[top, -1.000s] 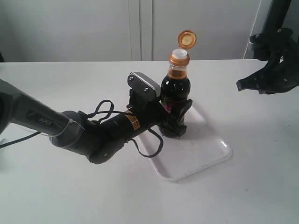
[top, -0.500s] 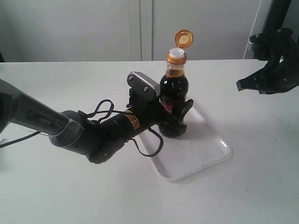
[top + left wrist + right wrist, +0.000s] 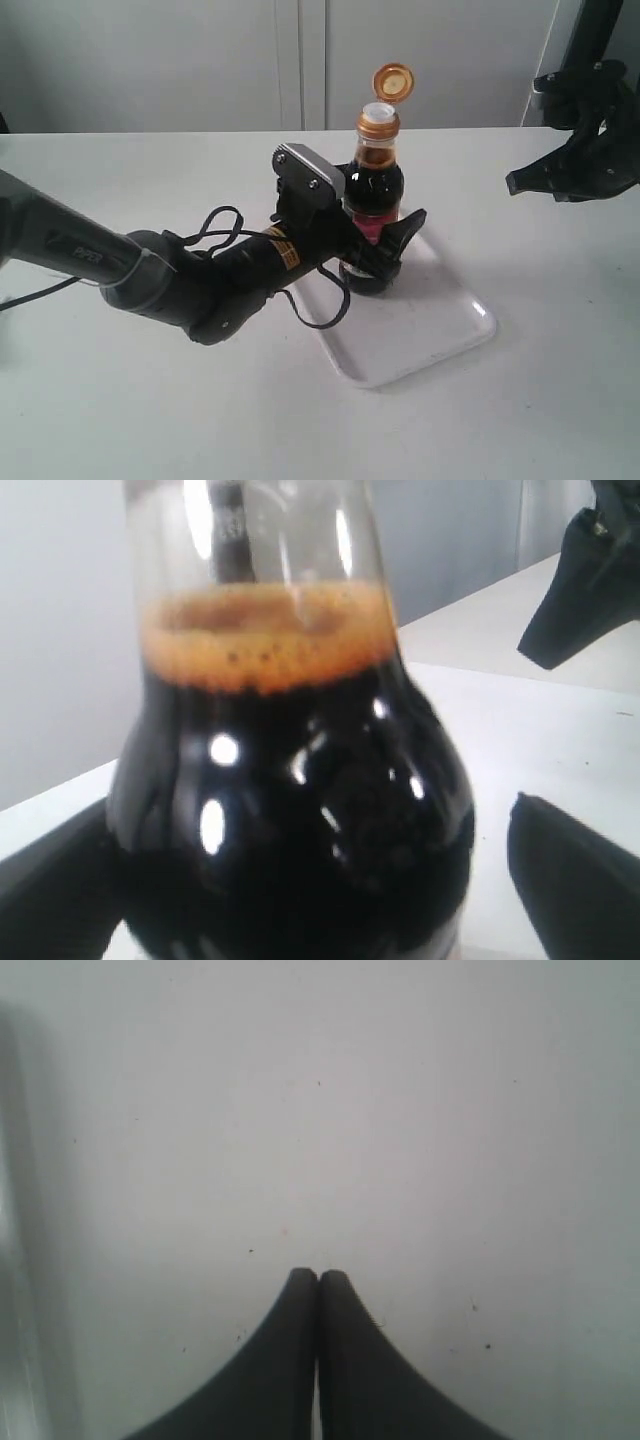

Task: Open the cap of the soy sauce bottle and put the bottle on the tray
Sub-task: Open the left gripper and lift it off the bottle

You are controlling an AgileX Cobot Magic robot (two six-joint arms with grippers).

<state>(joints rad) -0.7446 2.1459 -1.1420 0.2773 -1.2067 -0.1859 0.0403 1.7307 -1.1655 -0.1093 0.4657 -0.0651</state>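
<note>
The soy sauce bottle (image 3: 373, 195) stands upright on the tray (image 3: 430, 330), near its far end. Its orange-brown cap (image 3: 393, 82) is flipped up on its hinge above the white spout (image 3: 378, 110). My left gripper (image 3: 383, 250) is open around the bottle's lower body. In the left wrist view the dark bottle (image 3: 290, 810) fills the frame, and a strip of white shows between it and one of the fingers (image 3: 575, 870). My right gripper (image 3: 515, 183) hovers far right, shut and empty, its fingertips (image 3: 318, 1278) pressed together over bare table.
The white table (image 3: 120, 420) stretches around the tray. The left arm (image 3: 170, 280) and its looped cable lie low across the tray's left side. A grey wall with cabinet seams (image 3: 300, 60) stands behind the table.
The bottle still stands on the tray. The left gripper's fingers have spread away from the bottle's sides. The right arm has not moved.
</note>
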